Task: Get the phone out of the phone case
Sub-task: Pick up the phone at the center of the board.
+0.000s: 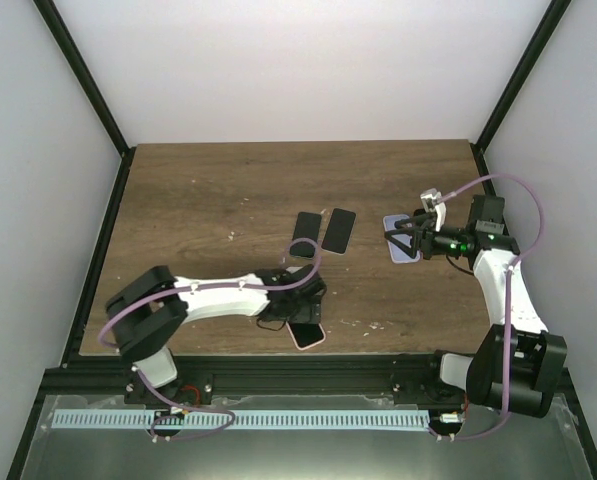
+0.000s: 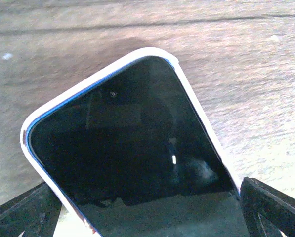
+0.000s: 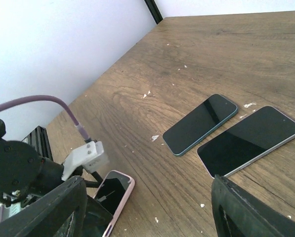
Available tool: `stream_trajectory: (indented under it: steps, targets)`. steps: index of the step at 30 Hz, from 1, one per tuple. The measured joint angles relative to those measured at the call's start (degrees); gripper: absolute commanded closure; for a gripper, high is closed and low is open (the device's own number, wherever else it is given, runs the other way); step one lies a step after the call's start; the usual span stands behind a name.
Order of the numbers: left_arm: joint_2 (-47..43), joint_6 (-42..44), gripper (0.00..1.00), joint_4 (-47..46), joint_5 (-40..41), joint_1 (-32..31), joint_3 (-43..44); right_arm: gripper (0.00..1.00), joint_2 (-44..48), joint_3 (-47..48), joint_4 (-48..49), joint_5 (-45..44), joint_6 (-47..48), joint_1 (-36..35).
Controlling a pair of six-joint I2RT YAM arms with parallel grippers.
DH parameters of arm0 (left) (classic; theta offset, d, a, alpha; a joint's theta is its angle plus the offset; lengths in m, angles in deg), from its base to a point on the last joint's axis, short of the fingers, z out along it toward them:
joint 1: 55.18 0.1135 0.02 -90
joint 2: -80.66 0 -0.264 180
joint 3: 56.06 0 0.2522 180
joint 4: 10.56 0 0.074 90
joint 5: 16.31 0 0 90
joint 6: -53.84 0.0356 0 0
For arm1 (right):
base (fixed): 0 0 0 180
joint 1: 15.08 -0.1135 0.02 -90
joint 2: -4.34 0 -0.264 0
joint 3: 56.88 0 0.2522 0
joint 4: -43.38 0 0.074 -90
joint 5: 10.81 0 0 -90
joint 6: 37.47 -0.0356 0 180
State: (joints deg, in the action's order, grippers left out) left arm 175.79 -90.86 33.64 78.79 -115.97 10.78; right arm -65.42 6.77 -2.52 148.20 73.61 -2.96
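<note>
The phone (image 2: 132, 148), black screen up with a blue edge, sits in a pale pink phone case (image 2: 100, 74) on the table near the front edge. It also shows as the phone (image 1: 306, 334) in the top view and the phone (image 3: 111, 190) in the right wrist view. My left gripper (image 1: 300, 308) is open around its middle. A finger (image 2: 23, 212) stands on one side and another finger (image 2: 271, 207) on the other, neither visibly pressing. My right gripper (image 1: 398, 238) hovers open at the right, and in its own view the right gripper (image 3: 147, 187) has table and the cased phone showing between the fingers.
Two bare phones lie side by side mid-table, a teal-edged phone (image 3: 200, 123) and a silver-edged phone (image 3: 248, 140). A lavender case (image 1: 402, 246) lies under my right gripper. White walls and black frame posts bound the table. Small white flecks dot the wood.
</note>
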Motion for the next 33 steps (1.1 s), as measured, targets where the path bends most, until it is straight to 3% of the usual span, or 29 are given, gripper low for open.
stream_trajectory:
  steps: [8, 21, 33]
  targets:
    - [9.1, 2.6, 0.0, 4.6, 5.6, -4.2, 9.8, 0.3, 0.2, 0.0, -0.5, 0.1, 0.6, 0.0]
    - [17.2, -0.7, 0.01, 12.3, 6.6, -4.3, 20.9, 0.3, 0.2, 0.0, -2.0, 0.9, 1.4, 0.0]
    - [17.0, -5.3, 0.27, 12.8, 5.1, -3.4, 20.9, 0.3, 0.1, 0.3, -2.3, 0.9, 1.4, 0.0]
